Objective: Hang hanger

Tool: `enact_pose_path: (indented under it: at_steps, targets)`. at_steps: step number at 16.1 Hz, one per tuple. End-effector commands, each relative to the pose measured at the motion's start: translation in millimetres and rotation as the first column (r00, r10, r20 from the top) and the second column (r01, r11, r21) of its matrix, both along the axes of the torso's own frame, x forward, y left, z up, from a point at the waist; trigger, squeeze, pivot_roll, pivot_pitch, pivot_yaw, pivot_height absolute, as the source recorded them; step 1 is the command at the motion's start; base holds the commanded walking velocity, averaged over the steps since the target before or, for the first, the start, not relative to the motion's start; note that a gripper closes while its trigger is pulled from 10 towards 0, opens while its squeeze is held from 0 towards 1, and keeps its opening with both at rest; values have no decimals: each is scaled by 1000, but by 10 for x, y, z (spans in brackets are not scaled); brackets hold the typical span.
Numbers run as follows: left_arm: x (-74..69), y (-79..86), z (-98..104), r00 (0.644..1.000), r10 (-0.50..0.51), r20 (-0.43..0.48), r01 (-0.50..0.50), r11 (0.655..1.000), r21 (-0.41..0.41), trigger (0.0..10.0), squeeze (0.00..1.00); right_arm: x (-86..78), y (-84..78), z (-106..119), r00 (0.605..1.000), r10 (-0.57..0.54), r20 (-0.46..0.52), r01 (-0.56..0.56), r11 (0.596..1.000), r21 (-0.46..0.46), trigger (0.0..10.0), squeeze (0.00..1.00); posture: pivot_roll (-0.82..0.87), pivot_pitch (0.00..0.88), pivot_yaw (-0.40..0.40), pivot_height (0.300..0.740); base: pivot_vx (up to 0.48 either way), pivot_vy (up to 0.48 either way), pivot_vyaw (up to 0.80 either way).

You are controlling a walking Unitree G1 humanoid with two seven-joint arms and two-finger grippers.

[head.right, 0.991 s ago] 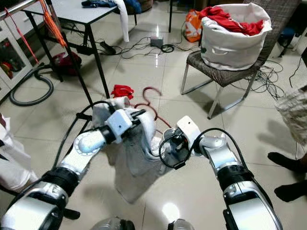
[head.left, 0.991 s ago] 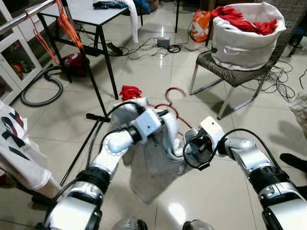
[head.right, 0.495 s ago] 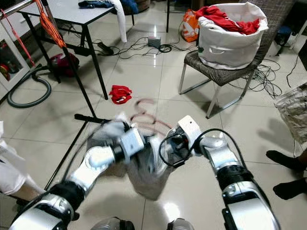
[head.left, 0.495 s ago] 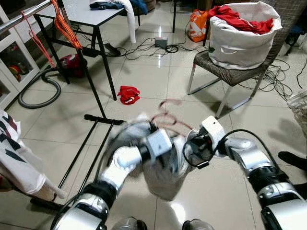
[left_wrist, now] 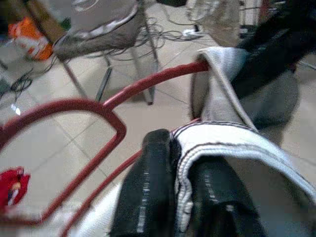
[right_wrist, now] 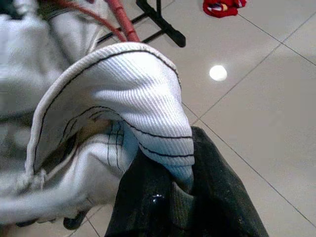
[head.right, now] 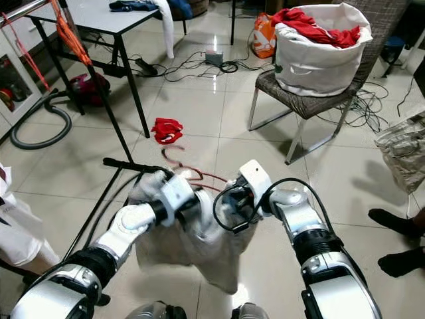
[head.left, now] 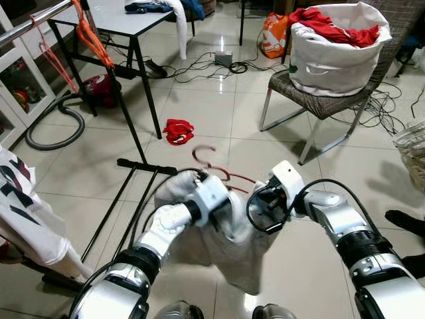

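One red hanger [head.left: 214, 167] sits inside a white shirt [head.left: 242, 246], with its hook poking up between the robot's two arms, low over the shiny tile floor [head.left: 199, 113]. The left gripper [left_wrist: 183, 163] has its two black fingers pressed together on the shirt's ribbed edge, right by the red wire. The right gripper [right_wrist: 185, 190] is pinching another fold of the same shirt (you can see the cloth tucked between its fingers). So the hanger is carried by the cloth around it, I think, not by a hold on the wire. The silver rail [head.left: 36, 21] is up high on the robot's left, well apart, with orange hangers [head.left: 93, 36] on it and black rack legs [head.left: 133, 166] below. To do this step well, I would keep both pinches tight, lift the hook up first, keep it pointing up, and bring it slowly over the rail so the shirt does not slip off.
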State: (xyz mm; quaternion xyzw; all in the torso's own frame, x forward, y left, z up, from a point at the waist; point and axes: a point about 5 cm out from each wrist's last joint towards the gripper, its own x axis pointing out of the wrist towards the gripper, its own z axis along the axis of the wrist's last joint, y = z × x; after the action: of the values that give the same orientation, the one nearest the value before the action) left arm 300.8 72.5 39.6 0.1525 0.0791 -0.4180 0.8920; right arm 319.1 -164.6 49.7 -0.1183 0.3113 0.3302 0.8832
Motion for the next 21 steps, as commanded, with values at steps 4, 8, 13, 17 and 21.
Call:
enact_pose_path:
  at_steps: [4,8,13,17,21]
  targets:
    - [29,-39,36,1000,-19,-1,19,1000,6,10000,1000,21,123,79,999,29,37,-31,998,51,10000,0,-170,0,74,740,0,0,0]
    - [35,-115,126,995,-89,35,89,996,2,10000,1000,28,129,70,999,9,46,-11,999,46,10000,0,-170,0,75,740,0,0,0]
    - [165,158,267,990,-139,40,135,987,87,10000,1000,1,102,15,999,-2,43,1,1000,24,10000,0,-164,0,75,740,0,0,0]
    - [77,387,87,977,-193,-87,207,956,207,10000,1000,1,115,11,999,-11,33,10,999,40,10000,0,-165,0,77,740,0,0,0]
    - [-279,715,-297,902,-352,-248,431,745,509,10000,0,-3,147,65,998,-36,-44,44,984,173,10000,0,-169,0,76,740,0,0,0]
